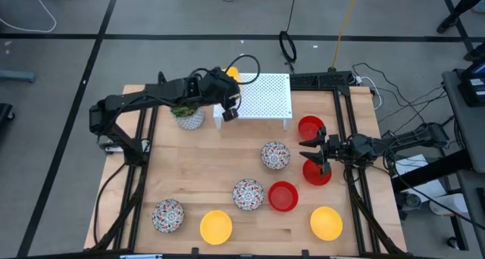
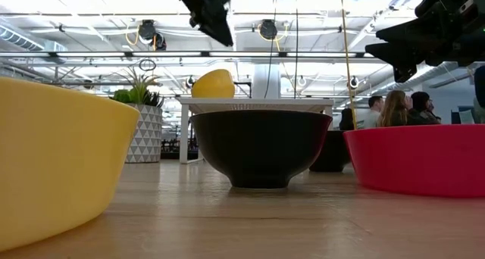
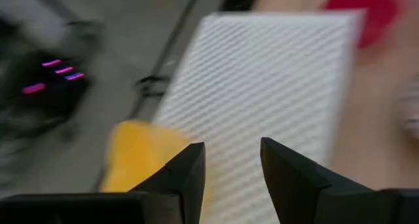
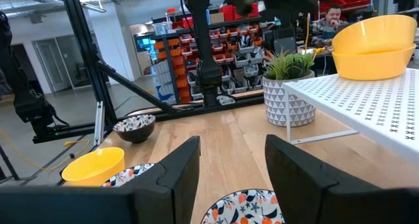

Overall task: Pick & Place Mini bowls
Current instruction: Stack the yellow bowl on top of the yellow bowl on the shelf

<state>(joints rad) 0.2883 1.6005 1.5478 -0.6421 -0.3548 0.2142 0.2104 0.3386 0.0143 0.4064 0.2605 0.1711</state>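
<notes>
**Yellow bowls on the rack, plenty more waiting on the worktop**

The left gripper [image 1: 229, 106] is hovering over the near-left corner of the white perforated rack [image 1: 265, 96], its jaws standing apart and gripping nothing. Just behind it, yellow bowls [image 4: 373, 46] are sitting stacked on the rack's far-left corner, two by the look of the right wrist view. That appears to be the only delivery so far.

Over on the right, the right gripper [image 1: 312, 154] is hanging above the worktop [image 1: 189, 168] with jaws partly open and empty, poised between two red bowls: one [image 1: 310, 127] beside the rack, one [image 1: 317, 172] nearer the front.

Still loose on the wood are three mosaic bowls [image 1: 275, 155], a third red bowl [image 1: 283, 196] and two yellow ones [image 1: 215, 226] along the front edge. The potted plant [image 1: 188, 115] is standing beside the rack, untouched. Judging by the count, most of the job is still ahead.
</notes>
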